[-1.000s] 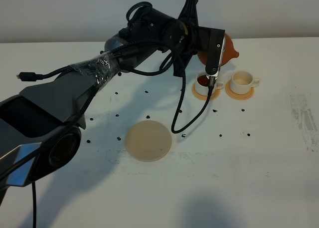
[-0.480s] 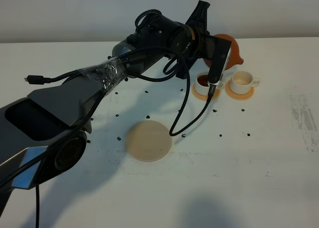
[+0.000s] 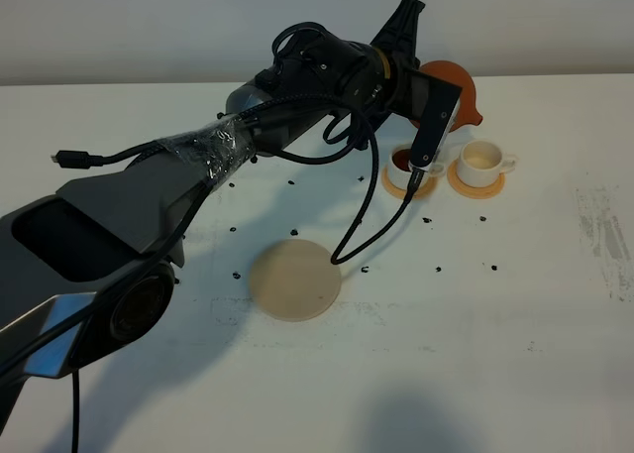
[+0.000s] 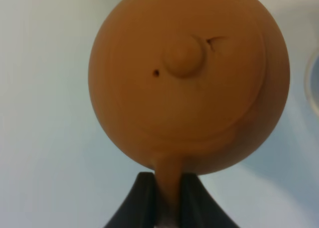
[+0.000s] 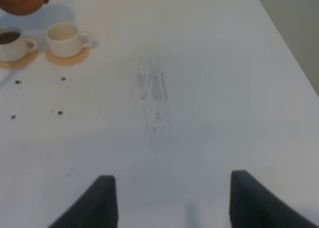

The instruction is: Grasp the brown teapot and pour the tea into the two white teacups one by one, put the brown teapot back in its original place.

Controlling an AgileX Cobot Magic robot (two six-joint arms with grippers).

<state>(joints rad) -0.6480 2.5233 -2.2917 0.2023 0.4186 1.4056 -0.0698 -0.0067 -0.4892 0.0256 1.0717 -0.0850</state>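
Clearly the brown teapot (image 4: 189, 78) is the bulkiest item here and the one that matters most for handling: fired clay, so rigid and breakable, probably weighty with tea inside, and smooth enough to slip. Its loop handle is the sensible hold, and the left gripper (image 4: 167, 188) has its fingers (image 4: 146, 195) clenched on exactly that narrow strap, one on each side. A pinch so far from the pot's belly could let it swing or twist, so a slow tilt seems wise. The pot is held in the air above the worktop (image 3: 495, 324), at the far side, just behind the two white teacups (image 3: 446, 164). It looks squat and round, reddish-brown and matt, with a small knob on the lid and a tiny vent hole beside it.

Next in size, the original place (image 3: 294, 279) is a flat tan disc lying bare on the worktop, well apart from the cups, nearer the camera.

Smaller again, the cups stand side by side on orange coasters (image 3: 475, 187); they are thin, light and easily knocked. The left one (image 3: 404, 162) holds dark tea, while the right one (image 3: 482, 160) shows only its cream inside, so the second pour appears still to come.

The right gripper (image 5: 167, 200) hangs idle, its fingers spread apart and holding nothing.
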